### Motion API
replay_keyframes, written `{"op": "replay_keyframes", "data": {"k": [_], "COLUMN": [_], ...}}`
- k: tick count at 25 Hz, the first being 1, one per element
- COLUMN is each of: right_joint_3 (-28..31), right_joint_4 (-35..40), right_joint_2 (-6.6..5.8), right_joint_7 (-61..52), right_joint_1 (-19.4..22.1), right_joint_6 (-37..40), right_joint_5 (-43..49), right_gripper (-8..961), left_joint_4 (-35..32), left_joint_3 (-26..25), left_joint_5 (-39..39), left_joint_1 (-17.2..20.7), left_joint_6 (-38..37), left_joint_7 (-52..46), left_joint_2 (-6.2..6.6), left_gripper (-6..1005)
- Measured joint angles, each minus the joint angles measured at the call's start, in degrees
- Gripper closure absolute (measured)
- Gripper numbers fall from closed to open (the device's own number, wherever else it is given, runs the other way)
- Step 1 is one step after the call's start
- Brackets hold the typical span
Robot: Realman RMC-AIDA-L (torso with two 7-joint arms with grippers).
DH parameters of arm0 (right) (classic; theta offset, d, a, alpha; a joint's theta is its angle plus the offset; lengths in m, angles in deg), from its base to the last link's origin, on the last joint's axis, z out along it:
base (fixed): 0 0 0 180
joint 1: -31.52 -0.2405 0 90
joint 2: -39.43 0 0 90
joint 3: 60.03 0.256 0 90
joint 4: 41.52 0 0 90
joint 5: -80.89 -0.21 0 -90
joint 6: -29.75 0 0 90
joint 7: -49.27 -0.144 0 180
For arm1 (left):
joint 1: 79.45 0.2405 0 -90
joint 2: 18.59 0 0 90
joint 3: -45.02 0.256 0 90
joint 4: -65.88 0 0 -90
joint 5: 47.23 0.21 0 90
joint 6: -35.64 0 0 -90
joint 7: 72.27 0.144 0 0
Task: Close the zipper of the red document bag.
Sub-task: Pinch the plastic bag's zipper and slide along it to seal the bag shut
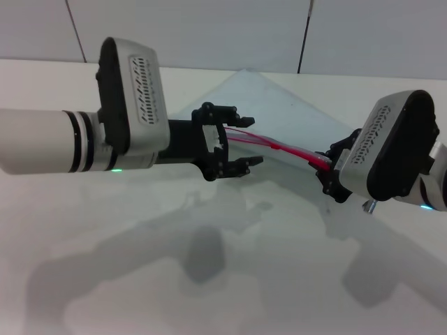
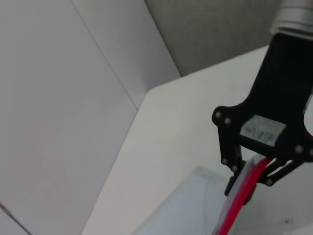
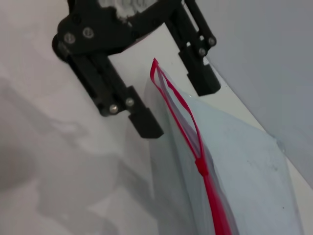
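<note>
Red zipper (image 1: 279,146) lengthwise between both pincers

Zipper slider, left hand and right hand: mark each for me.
zipper slider (image 3: 201,166), right wrist view, on the small red knot where the two strips meet.
left hand (image 1: 244,138), head view, in the gap between its open fingertips.
right hand (image 2: 252,183), left wrist view, between its fingertips pinching the red edge.

My red document bag (image 3: 244,161) looked like thin, smooth, translucent plastic, its zipper (image 3: 188,115) a glossy red strip. My left gripper (image 1: 234,143) was matt black; the table (image 1: 209,279) looked smooth, slightly glossy white.
</note>
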Motion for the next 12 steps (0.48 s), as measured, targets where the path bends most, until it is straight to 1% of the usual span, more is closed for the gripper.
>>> {"op": "replay_keyframes", "data": {"k": [6,12], "right_joint_3": [-0.21,-0.52], "right_joint_4": [0.7,1.7], "right_joint_2": [0.09,0.13], "right_joint_7": [-0.02,-0.03], "right_joint_1": [0.01,0.22], "right_joint_6": [0.23,0.48], "right_joint_5": [-0.07,-0.07], "right_gripper": [899,900], "left_joint_4": [-0.27,-0.32], "left_joint_3": [0.49,1.73], "left_joint_5": [1.99,2.16], "left_joint_1": [-0.17,-0.07], "left_joint_6": [-0.87,-2.48], "left_joint_7": [0.09,3.34], "left_joint_2": [-0.04,-0.08], "left_gripper": [404,405]}}
